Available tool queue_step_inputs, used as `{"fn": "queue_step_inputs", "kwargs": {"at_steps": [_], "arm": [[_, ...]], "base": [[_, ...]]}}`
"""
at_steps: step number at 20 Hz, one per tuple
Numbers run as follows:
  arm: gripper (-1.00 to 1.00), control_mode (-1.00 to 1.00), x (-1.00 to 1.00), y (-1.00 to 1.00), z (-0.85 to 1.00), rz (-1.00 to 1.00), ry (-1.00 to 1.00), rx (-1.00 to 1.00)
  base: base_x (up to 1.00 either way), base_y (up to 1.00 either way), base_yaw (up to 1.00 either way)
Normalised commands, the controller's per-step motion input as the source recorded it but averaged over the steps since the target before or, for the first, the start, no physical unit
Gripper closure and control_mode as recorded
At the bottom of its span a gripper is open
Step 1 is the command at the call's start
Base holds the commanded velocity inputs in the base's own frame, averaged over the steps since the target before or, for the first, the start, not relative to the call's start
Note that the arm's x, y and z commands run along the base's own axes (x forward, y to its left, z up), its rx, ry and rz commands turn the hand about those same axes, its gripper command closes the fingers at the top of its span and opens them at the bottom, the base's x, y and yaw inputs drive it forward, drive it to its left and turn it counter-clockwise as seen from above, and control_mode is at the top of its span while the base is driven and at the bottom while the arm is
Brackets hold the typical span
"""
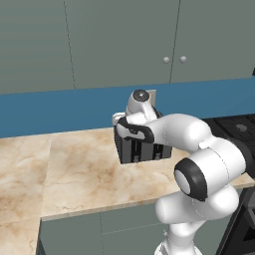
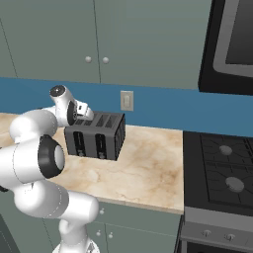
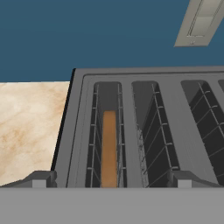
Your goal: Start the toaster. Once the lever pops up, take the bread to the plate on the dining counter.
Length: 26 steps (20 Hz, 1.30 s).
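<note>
worktop (image 1: 79, 169): beige marble, blue backsplash behind; spreads out under and to the left of the fingers in the hand view
toaster (image 2: 96, 134): boxy dark grey, ribbed sides, two black lever tracks on the front; sits on the worktop right below the fingers, slots facing up at them
gripper (image 3: 111, 177): hovering over the toaster top, jaws spread wide, nothing between them; left fingertip (image 3: 38, 179) near the toaster's outer left edge, right fingertip (image 3: 183, 179) over the bar between the second and third slots
wall outlet (image 3: 202, 22): pale plate on the backsplash, well beyond the fingers, up and to the right
bread (image 3: 109, 148): thin brown slice standing on edge in the leftmost slot, sunk down between the wire guides, top edge below the slot rim; lies between the two fingertips, a bit closer to the left one
step in hand: looks like either the start of the job or lining up for a pull, honestly hard to call; can't tell from here whether the levers are up or down
next move, if not toasted yet: shift off the top toward the front face, find the track for the bread's slot, push that lever down
next move, if popped: drop straight down with one finger each side of the slice, pinch across the thin faces, lift clear of the wires
watch out: slot is narrow, wide jaws may catch on the rim or guides
</note>
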Motion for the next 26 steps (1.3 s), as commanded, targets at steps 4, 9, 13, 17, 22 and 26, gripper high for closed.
{"fn": "queue_step_inputs", "kwargs": {"at_steps": [4,9,13,17,22,26], "arm": [[-1.0,-1.0,0.0,0.0,0.0,0.0,0.0,0.0],[-1.0,-1.0,0.0,0.0,0.0,0.0,0.0,0.0],[-1.0,-1.0,0.0,0.0,0.0,0.0,0.0,0.0],[-1.0,-1.0,0.0,0.0,0.0,0.0,0.0,0.0],[-1.0,-1.0,0.0,0.0,0.0,0.0,0.0,0.0],[-1.0,-1.0,0.0,0.0,0.0,0.0,0.0,0.0]], "base": [[0.0,0.0,0.0],[0.0,0.0,0.0],[0.0,0.0,0.0],[0.0,0.0,0.0],[0.0,0.0,0.0],[0.0,0.0,0.0]]}}
